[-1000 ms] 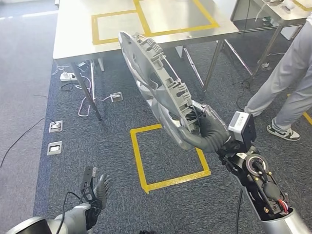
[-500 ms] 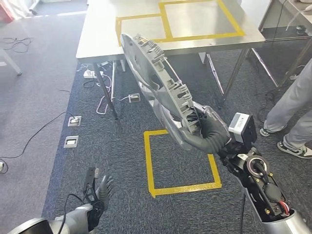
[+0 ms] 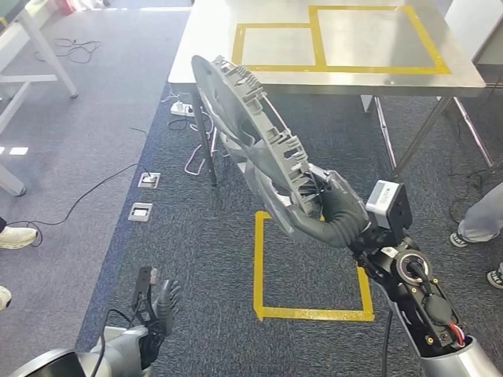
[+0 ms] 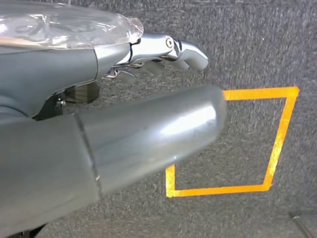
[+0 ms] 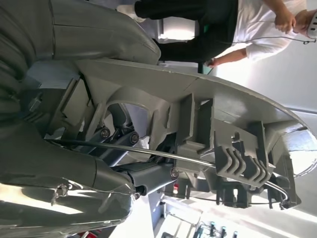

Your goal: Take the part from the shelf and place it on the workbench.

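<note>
The camera has swung, bringing the tabletop (image 3: 214, 47) ahead of the right hand (image 3: 335, 212), which grips the part (image 3: 255, 149) aloft; placement remains, left hand (image 3: 160, 306) hanging empty, fingers apart.

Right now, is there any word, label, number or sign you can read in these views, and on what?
None can be read.
The part in the right hand bears no visible text.
The workbench carries only yellow tape outlines, no lettering.
The floor's yellow tape square has none either.
</note>
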